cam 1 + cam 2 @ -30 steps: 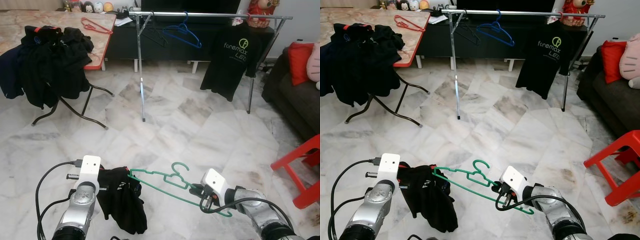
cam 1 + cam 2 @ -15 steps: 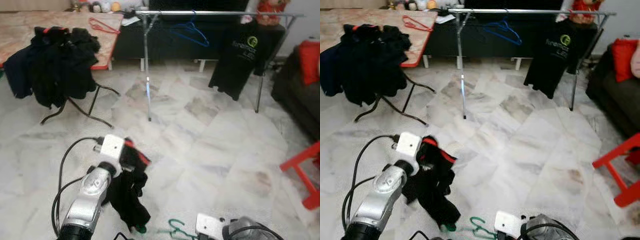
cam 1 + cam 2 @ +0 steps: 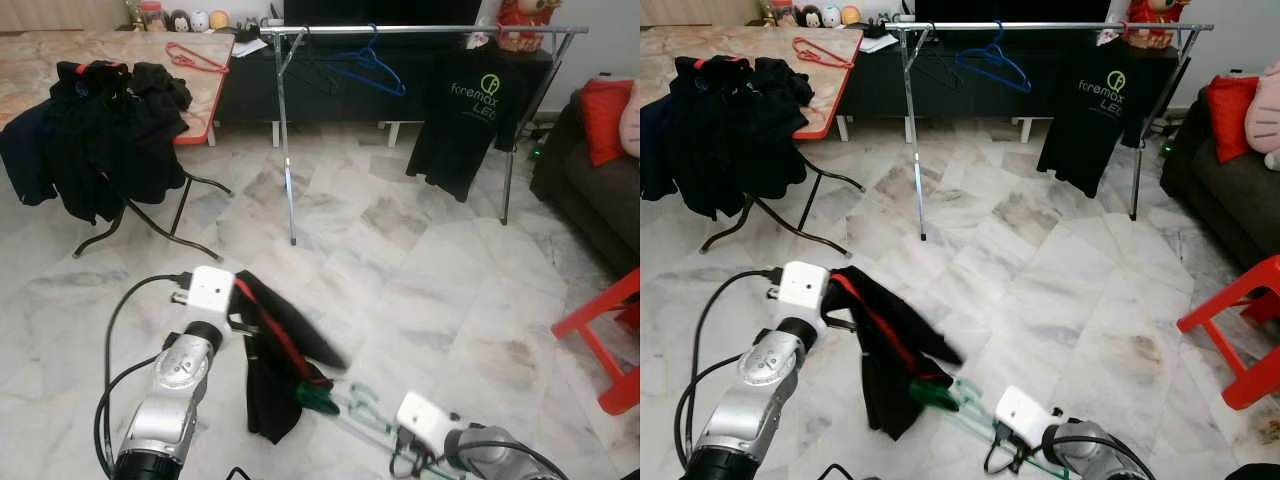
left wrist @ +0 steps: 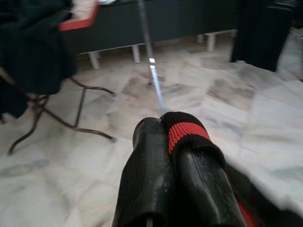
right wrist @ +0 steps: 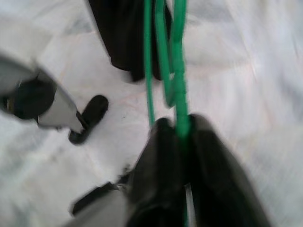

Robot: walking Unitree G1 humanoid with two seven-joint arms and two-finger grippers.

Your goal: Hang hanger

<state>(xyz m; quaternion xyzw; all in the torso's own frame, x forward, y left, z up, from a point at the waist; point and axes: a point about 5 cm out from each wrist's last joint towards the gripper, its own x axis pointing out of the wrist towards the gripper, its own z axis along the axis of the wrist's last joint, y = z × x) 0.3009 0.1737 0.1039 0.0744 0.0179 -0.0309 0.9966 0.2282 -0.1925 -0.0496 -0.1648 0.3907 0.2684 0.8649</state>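
Ahead of us, on the far side of the marble floor [image 3: 420, 270], stands a metal clothes rail [image 3: 420, 30] carrying a blue hanger [image 3: 368, 68] and a black printed T-shirt [image 3: 470, 115]; its near left leg [image 3: 288, 190] rises between us and the rail's open span. To the far left a folding table [image 3: 195, 95] is heaped with dark clothes [image 3: 95, 135] and bears a red hanger [image 3: 192, 57]; a sofa [image 3: 590, 190] and a red stool [image 3: 605, 345] sit to the right. Near us, our left gripper [image 4: 173, 156] is clamped on the red-trimmed edge of a black garment [image 3: 280, 365], which drapes down to the right. Our right gripper [image 5: 177, 142] pinches the green hanger [image 3: 345, 405], low over the floor, its long axis running from that gripper leftward and away into the garment.
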